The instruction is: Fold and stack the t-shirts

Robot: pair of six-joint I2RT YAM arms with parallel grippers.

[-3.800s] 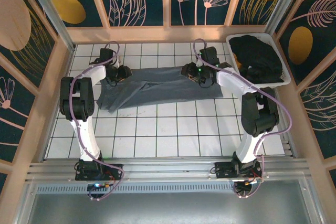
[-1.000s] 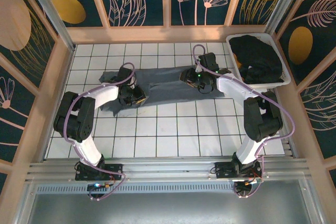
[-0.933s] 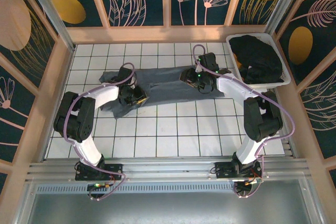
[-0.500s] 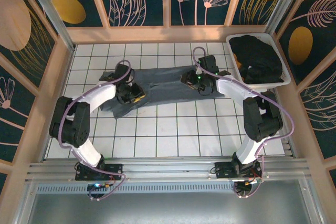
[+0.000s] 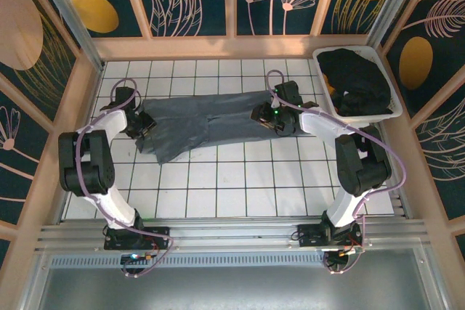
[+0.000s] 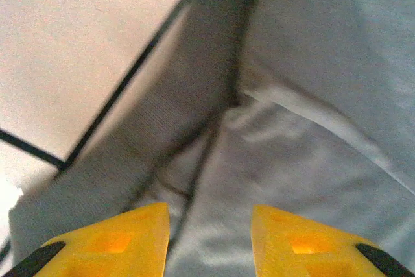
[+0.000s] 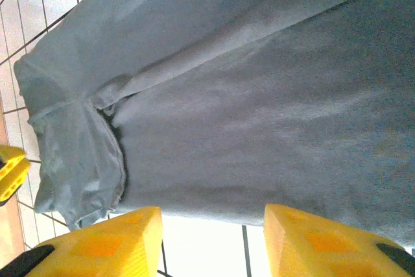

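Top external view: slate blue-grey t-shirt (image 5: 211,123) spread lengthwise on tiled surface (image 5: 218,179) toward 12 o'clock. Left gripper (image 5: 139,125) over its 9 o'clock end, right gripper (image 5: 272,117) over its 3 o'clock end, each parted and clasping nothing. Black t-shirts (image 5: 356,78) heaped in white bin (image 5: 392,110) at 2 o'clock.

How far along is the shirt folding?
Done: the grey shirt lies on the table, apparently folded lengthwise into a long strip. In hand: both arms' jaws stand open at its ends, so crosswise folds look next. Left: the black shirts sit heaped in the white bin; no stack yet.
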